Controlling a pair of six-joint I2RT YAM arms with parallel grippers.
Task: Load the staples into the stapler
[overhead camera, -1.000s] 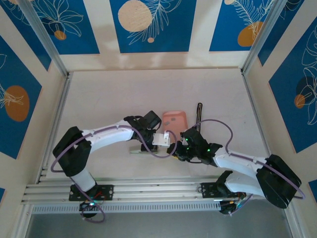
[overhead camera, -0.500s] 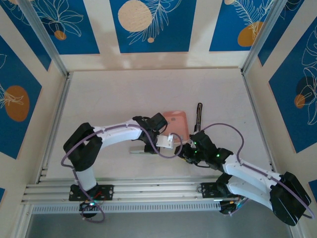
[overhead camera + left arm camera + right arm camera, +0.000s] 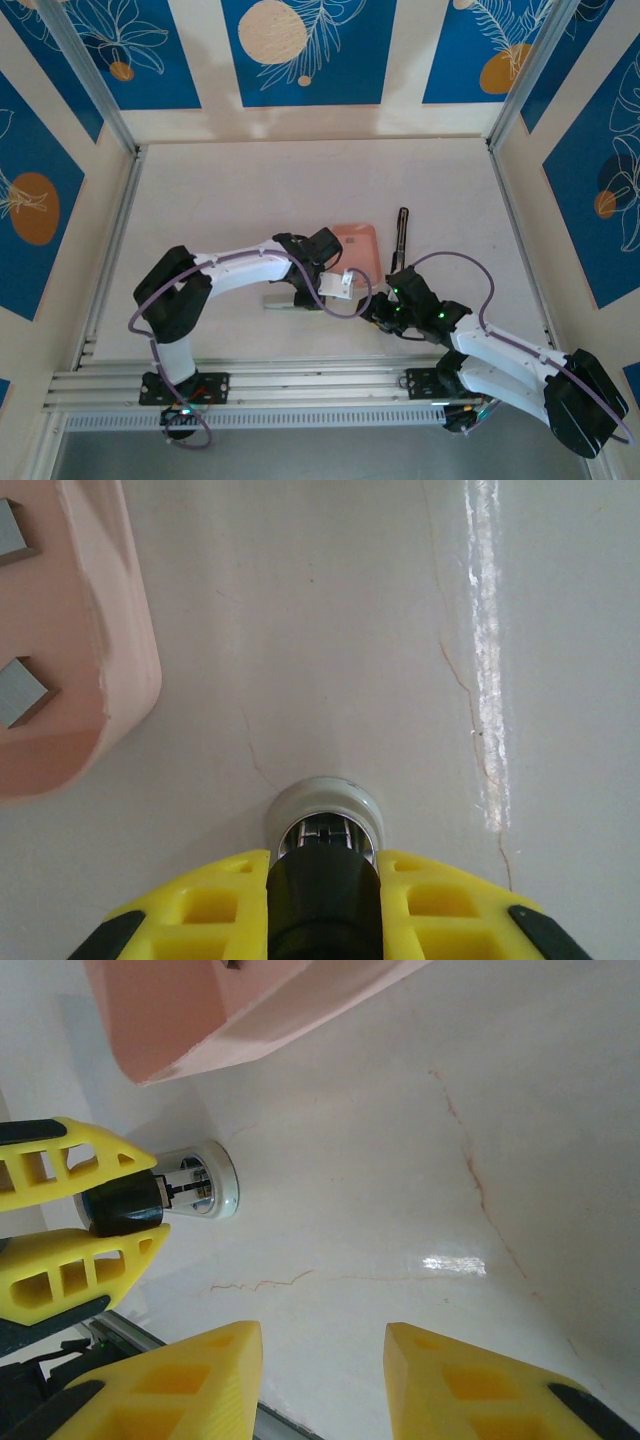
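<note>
L gripper (image 3: 322, 872) clamps black pale-tipped stapler part (image 3: 322, 815) lying flat beside pink tray (image 3: 112, 660) w/ 2 staples (image 3: 18, 692), prob. steadying it for loading; R gripper (image 3: 322, 1360) hovers near, fingers apart, empty

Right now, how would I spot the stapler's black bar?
Start at the pink tray near the middle of the table. Just off the tray's right edge lies the black bar, running front to back. It is thin, straight and dark, whereas the tray is broad and pink.
</note>
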